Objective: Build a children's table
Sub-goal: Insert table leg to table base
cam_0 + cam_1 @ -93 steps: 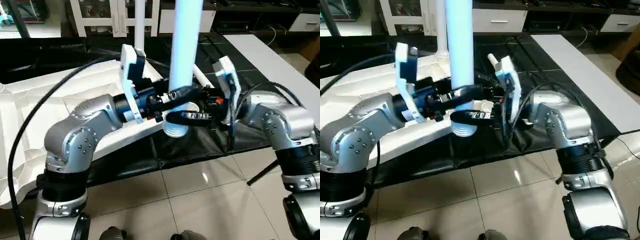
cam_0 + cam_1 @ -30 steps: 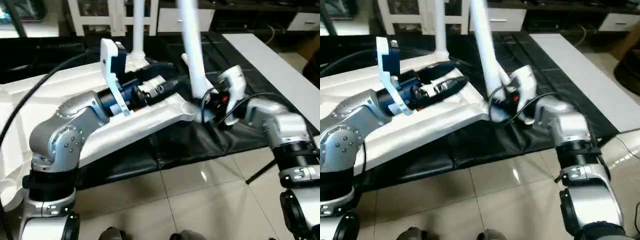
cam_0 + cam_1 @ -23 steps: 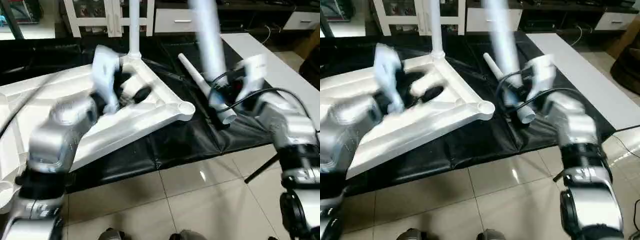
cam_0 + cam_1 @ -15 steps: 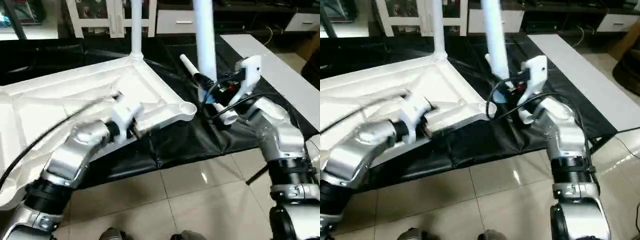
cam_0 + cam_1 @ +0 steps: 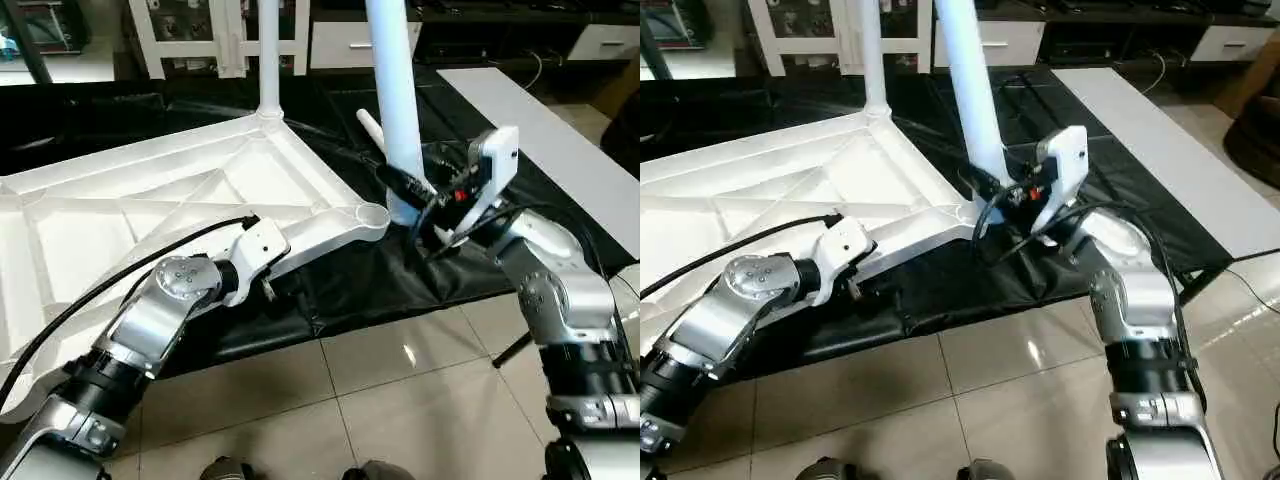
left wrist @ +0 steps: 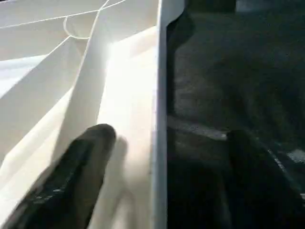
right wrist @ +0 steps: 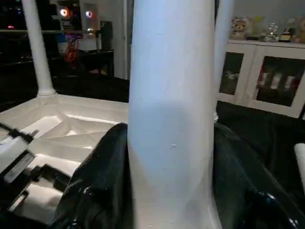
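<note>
White top (image 5: 150, 210) is lying ribs-up on black sheet (image 5: 400, 270). Beside its corner socket (image 5: 373, 214), right gripper (image 5: 412, 195) is clamping upright leg (image 5: 395, 90). Left wrist view: left gripper (image 6: 162, 176) is straddling the top's edge, wide open.

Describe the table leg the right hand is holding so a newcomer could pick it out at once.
Start at the upturned white table top lying on the black mat. Just off its near corner socket, a white leg stands upright in the right hand. Unlike the leg already seated at the far corner, it is gripped and not yet socketed.
</note>
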{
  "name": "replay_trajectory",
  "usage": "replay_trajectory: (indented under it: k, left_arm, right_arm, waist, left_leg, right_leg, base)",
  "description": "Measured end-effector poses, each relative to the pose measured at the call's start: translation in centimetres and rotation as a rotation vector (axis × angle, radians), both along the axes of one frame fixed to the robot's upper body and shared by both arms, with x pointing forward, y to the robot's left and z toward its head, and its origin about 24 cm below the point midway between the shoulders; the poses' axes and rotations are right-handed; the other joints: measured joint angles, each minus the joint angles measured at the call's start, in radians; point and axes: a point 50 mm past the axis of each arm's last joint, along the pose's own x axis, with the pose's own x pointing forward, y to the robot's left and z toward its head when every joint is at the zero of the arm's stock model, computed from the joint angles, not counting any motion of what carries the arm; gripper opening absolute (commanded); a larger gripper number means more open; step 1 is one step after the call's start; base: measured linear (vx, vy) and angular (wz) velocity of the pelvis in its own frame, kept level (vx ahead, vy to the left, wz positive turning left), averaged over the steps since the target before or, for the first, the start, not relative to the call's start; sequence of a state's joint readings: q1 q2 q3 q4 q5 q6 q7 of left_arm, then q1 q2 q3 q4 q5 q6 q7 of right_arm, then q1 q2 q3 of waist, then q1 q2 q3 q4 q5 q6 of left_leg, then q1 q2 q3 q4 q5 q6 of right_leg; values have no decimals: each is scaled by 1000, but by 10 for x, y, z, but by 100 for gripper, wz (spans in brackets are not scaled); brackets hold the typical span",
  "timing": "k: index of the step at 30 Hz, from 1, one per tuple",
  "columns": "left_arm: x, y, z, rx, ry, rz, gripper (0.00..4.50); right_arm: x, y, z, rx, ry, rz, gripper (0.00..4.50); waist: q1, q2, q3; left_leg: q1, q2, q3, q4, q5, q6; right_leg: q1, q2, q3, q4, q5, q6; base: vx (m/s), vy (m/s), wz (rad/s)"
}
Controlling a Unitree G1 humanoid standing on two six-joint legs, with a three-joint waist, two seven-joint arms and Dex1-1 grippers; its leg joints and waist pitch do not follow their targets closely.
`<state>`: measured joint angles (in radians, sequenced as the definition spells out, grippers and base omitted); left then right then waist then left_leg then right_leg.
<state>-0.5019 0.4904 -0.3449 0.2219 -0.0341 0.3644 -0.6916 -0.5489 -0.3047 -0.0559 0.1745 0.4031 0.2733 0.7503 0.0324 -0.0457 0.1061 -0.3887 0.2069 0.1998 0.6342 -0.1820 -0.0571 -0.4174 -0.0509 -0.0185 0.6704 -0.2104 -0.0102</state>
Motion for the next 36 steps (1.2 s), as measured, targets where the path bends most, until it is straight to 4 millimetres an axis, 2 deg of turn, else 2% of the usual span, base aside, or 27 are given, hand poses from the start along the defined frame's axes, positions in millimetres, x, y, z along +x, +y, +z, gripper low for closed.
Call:
replay_trajectory:
  k: [1,12,17,23,36]
  left_arm:
    - [0,1,0,-4,2,5,376]
    - [0,6,1,-23,50,-15,286]
    - [1,10,-1,-7,73,-17,248]
    - [2,13,-2,12,93,-2,203]
    - [0,22,-1,37,133,-20,87]
  right_arm:
    - [0,0,0,0,2,1,200]
    - [-1,-2,-3,-11,27,-3,200]
    - [-2,-3,-3,-10,27,-7,200]
    - [-2,-4,-5,-4,36,-15,200]
    - [-3,-4,-5,10,37,-13,200]
  waist:
    - [0,0,0]
    - [-1,5,0]
    - [0,17,-2]
    - [-1,25,-6]
    - [-3,26,-7]
  left_leg:
    - [0,0,0,0,0,0]
    - [0,0,0,0,0,0]
    - [0,0,0,-1,0,0]
    - [1,0,0,-1,0,0]
    - [2,0,0,-2,0,0]
  right_leg:
    - [0,0,0,0,0,0]
    - [0,0,0,0,0,0]
    - [0,0,0,0,0,0]
    - [0,0,0,0,0,0]
    - [0,0,1,0,0,0]
  base:
    - [0,0,0]
    - [0,0,0]
    - [0,0,0]
    - [0,0,0]
    - [0,0,0]
